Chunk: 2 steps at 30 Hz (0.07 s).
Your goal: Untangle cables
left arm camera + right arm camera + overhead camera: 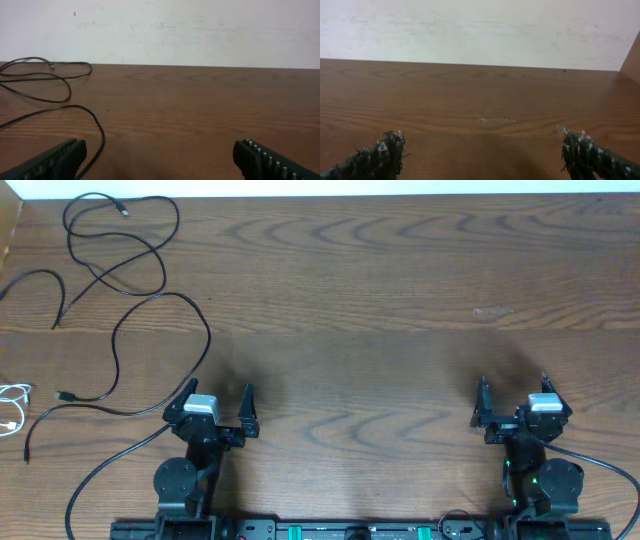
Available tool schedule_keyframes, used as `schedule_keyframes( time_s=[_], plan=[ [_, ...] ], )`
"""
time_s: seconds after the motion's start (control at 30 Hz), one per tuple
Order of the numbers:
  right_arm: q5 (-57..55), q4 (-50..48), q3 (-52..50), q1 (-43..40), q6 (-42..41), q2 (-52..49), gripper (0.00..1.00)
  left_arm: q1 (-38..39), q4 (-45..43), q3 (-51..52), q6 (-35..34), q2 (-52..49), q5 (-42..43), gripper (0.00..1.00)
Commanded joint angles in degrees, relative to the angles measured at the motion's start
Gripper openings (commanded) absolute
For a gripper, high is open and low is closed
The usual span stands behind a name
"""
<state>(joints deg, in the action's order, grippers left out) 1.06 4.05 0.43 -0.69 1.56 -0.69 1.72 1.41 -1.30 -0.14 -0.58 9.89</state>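
Mostly off-frame: white cable (pixel 14 391); black cables (pixel 208 335) sprawled; L gripper (pixel 220 390), R gripper (pixel 513 382) released, empty.

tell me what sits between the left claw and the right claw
Nothing: in the overhead view only bare wooden table lies between the left claw and the right claw. The cables lie on the left claw's side.

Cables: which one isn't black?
The short white cable bunched at the overhead view's left edge; the black cables are longer and sprawl in loops.
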Motion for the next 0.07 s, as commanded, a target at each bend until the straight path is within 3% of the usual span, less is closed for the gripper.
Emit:
schedule_keyframes(
  time_s=[0.0,0.03],
  plan=[
    [-0.7,0.2,-0.1,-0.4,0.7,0.4,0.99,-0.1,2.0,1.1,0.5,0.3,-0.5,0.98],
    [-0.7,0.2,-0.1,-0.4,0.7,0.4,0.99,-0.1,1.9,1.1,0.5,0.3,-0.5,0.98]
  ],
)
